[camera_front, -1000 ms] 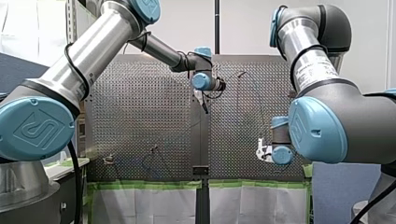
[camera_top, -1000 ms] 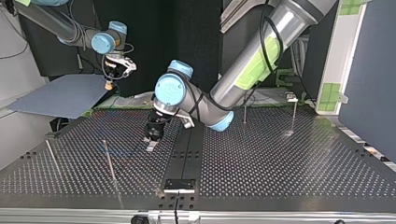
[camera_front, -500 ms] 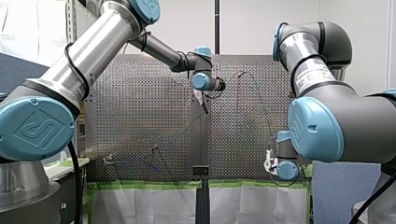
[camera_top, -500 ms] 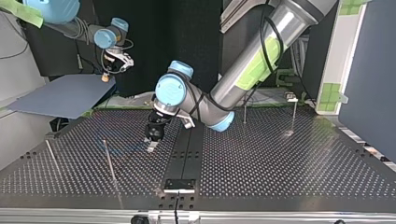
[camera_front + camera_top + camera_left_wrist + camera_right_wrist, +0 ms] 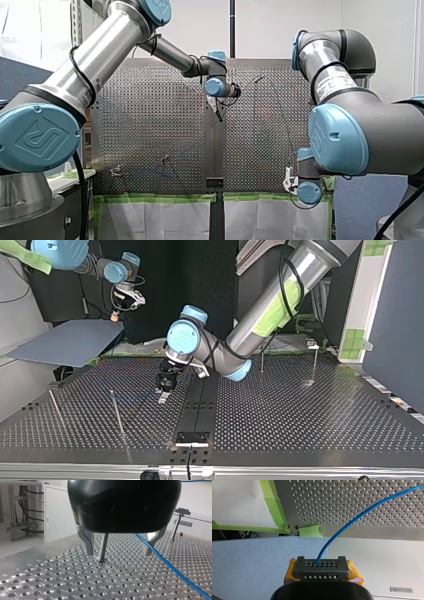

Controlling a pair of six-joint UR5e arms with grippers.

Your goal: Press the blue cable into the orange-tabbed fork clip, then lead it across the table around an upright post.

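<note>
In the left wrist view my left gripper stands open, its metal fingers either side of a thin upright post, tips just above the perforated table. The blue cable passes close by one finger and runs on over the holes. In the top view this gripper sits low near the table's middle. My right gripper is shut on the blue cable, which leaves between its yellow pads. It hangs beyond the table's edge. I cannot make out an orange-tabbed clip.
Thin posts stand at the top view's left, two more at its right. A blue-grey board lies under my right gripper. Green tape marks the table's edge. A T-shaped fixture stands beyond my left gripper.
My right gripper has drawn back with the cable, down the front view past the table's near edge, and risen in the top view. My left arm has not moved.
</note>
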